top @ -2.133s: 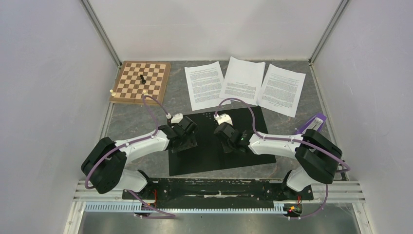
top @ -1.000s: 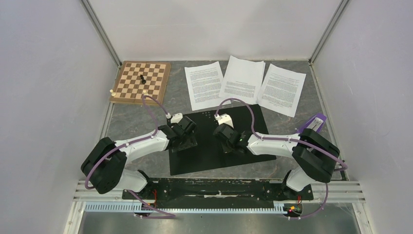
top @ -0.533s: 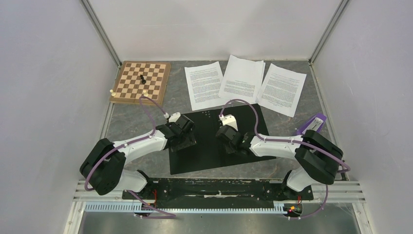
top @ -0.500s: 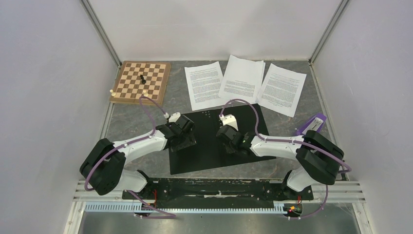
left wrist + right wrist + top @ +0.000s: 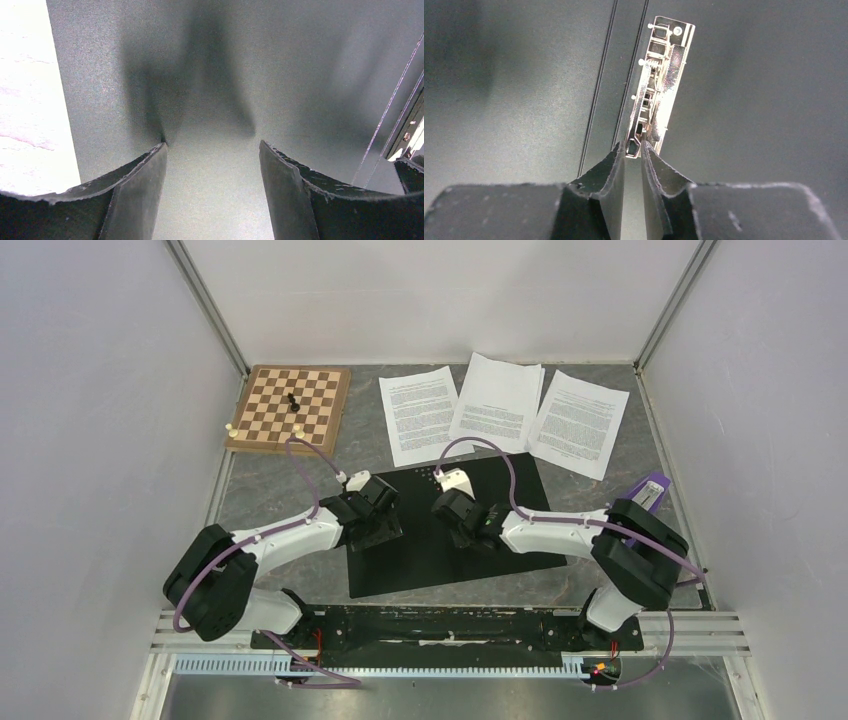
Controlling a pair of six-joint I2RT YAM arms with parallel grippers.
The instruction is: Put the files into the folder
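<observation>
The folder (image 5: pixel 420 560) lies open on the bench (image 5: pixel 290 490), black side up, with the files (image 5: pixel 497 405) just behind it. My left claw (image 5: pixel 212 145) hangs wide open over it, empty. My right claw (image 5: pixel 632 147) is almost closed at the folder's metal clip (image 5: pixel 659 85); I cannot tell if it grips.

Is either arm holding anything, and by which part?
Nothing in the left fingers, open over the black inner face of the folder. The right fingers sit slightly parted at the near end of the metal clip; whether they grip it cannot be told.
</observation>
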